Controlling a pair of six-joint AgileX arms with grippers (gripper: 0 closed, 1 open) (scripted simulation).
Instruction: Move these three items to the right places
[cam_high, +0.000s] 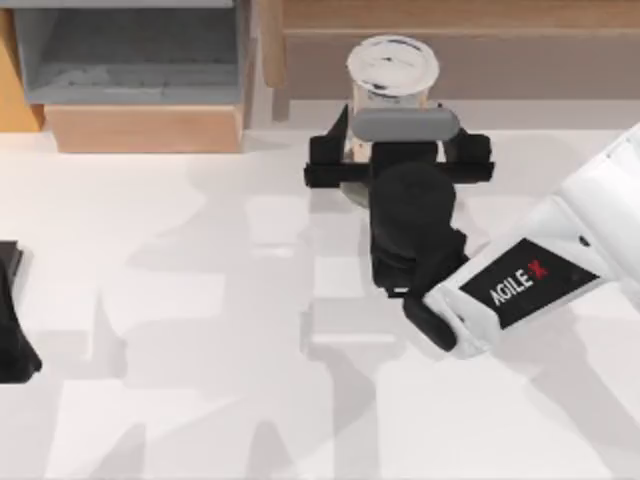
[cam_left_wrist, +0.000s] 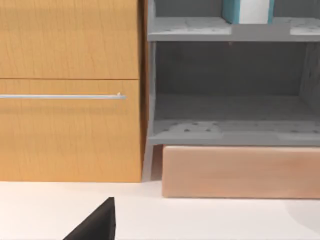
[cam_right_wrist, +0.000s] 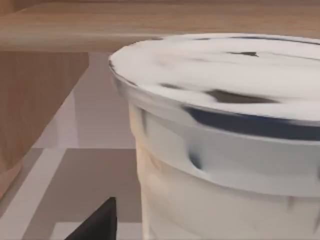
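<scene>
A tall clear cup (cam_high: 392, 68) with a white lid stands at the back of the table, right of centre. My right gripper (cam_high: 398, 142) is open, with one black finger on each side of the cup and a gap between them and its wall. In the right wrist view the cup (cam_right_wrist: 225, 150) looms very close, with one fingertip (cam_right_wrist: 97, 225) low beside it. A grey sliver of a round disc (cam_high: 349, 191), which may be the coaster, peeks out under the gripper. My left gripper (cam_high: 12, 330) is parked open at the table's left edge.
A grey open shelf unit (cam_high: 130, 55) on a pale wooden base (cam_high: 145, 128) stands at the back left, and a wooden ledge (cam_high: 460, 40) runs behind the cup. The left wrist view shows an orange wooden cabinet (cam_left_wrist: 70, 90) and a teal and white box (cam_left_wrist: 248, 11) on the shelf.
</scene>
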